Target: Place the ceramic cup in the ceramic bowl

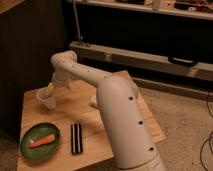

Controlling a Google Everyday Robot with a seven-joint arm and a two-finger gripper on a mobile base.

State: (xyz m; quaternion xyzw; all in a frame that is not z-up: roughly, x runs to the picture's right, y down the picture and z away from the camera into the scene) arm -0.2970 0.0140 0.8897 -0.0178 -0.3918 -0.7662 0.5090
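The white ceramic cup [49, 102] stands on the wooden table [100, 120] near its far left corner. My gripper [46, 94] is right at the cup's rim, reaching down from the white arm [80, 72]; it partly hides the cup. The dark-green ceramic bowl [30, 150] lies at the table's front left, well in front of the cup. An orange carrot-like piece [42, 141] lies in it.
A black oblong item [76, 138] lies just right of the bowl. A white object [93, 102] peeks out beside the arm's body [125, 130], which covers the table's right half. A dark wall and metal rail [150, 57] stand behind.
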